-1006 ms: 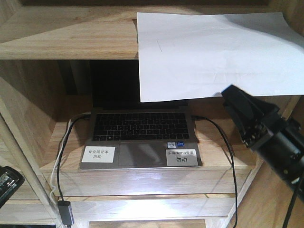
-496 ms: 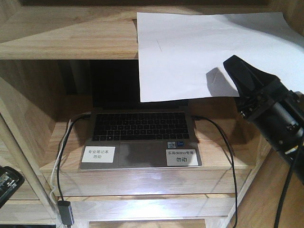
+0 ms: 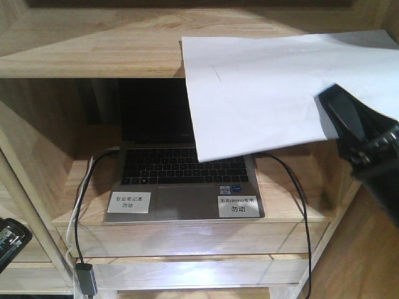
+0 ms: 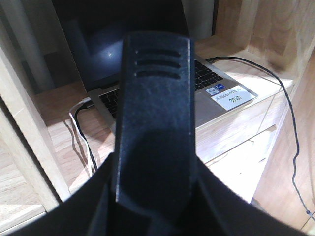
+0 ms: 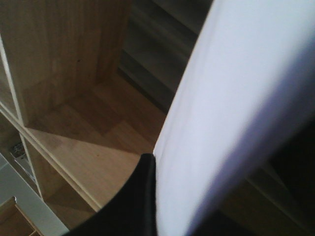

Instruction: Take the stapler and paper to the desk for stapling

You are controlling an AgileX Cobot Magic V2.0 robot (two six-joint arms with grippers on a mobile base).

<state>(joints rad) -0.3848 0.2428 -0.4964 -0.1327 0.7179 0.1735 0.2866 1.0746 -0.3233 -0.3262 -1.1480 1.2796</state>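
White paper (image 3: 262,93) pinched in right gripper (image 3: 335,111), overhanging shelf (image 3: 93,50) ahead of it; stapler unseen, desk delivery and stapling outstanding.

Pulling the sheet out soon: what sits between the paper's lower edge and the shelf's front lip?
Front view: the open laptop, its deck bearing two white labels, lies between paper and shelf lip.

Indoor-lit light-wood shelf unit (image 3: 93,53)
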